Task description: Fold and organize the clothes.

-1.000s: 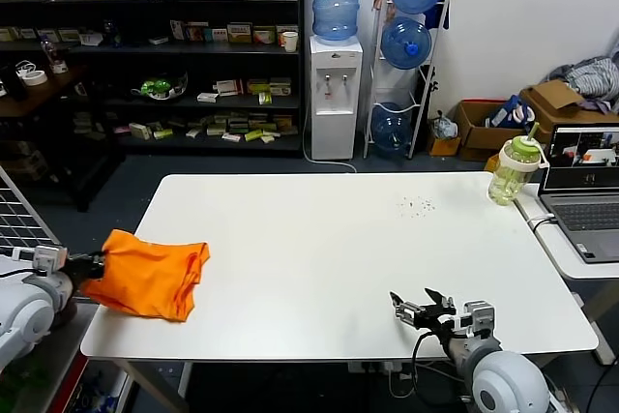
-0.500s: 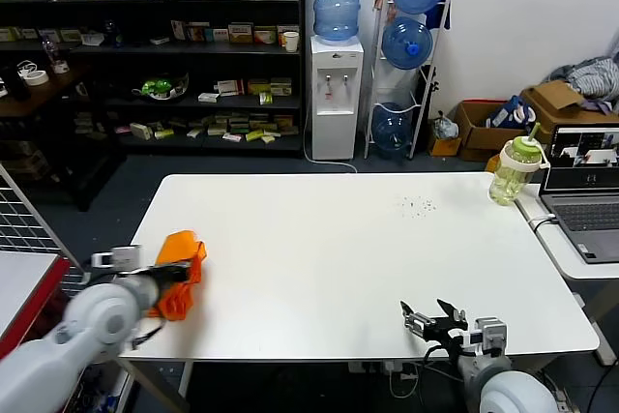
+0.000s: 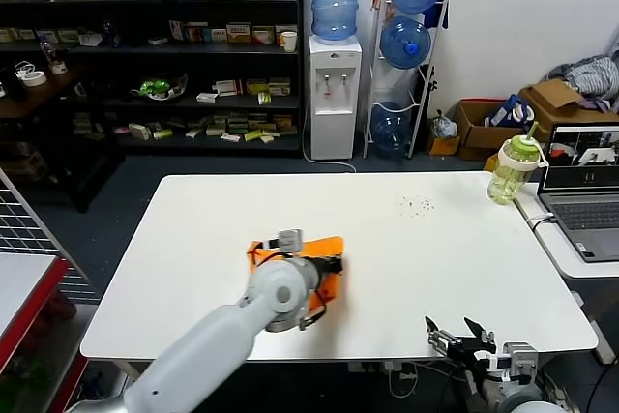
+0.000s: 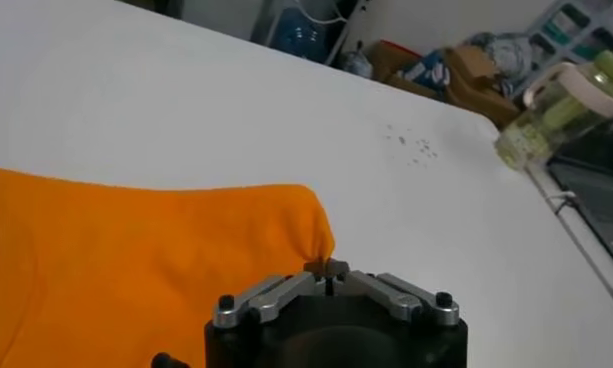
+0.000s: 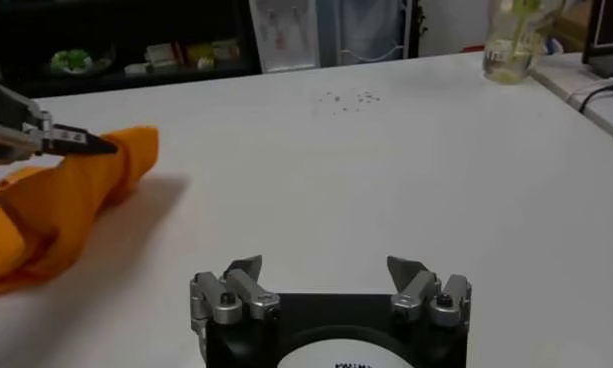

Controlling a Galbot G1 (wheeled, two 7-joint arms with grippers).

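The orange T-shirt (image 3: 324,246) is bunched on the white table (image 3: 406,249) near the middle front, mostly hidden behind my left arm. In the left wrist view my left gripper (image 4: 328,268) is shut on an edge of the T-shirt (image 4: 136,260); no lettering shows. The right wrist view shows the T-shirt (image 5: 66,200) draped from the left gripper (image 5: 101,147). My right gripper (image 3: 464,336) is open and empty at the table's front right edge; it also shows in the right wrist view (image 5: 326,272).
A green-capped bottle (image 3: 513,169) stands at the table's far right corner, beside a laptop (image 3: 585,200) on a side desk. Small dark specks (image 3: 418,205) lie on the far part of the table. Shelves and water jugs stand behind.
My left arm has swung from the table's left edge to the middle front, carrying the orange T-shirt with it. My right gripper has drawn back towards the front right edge.
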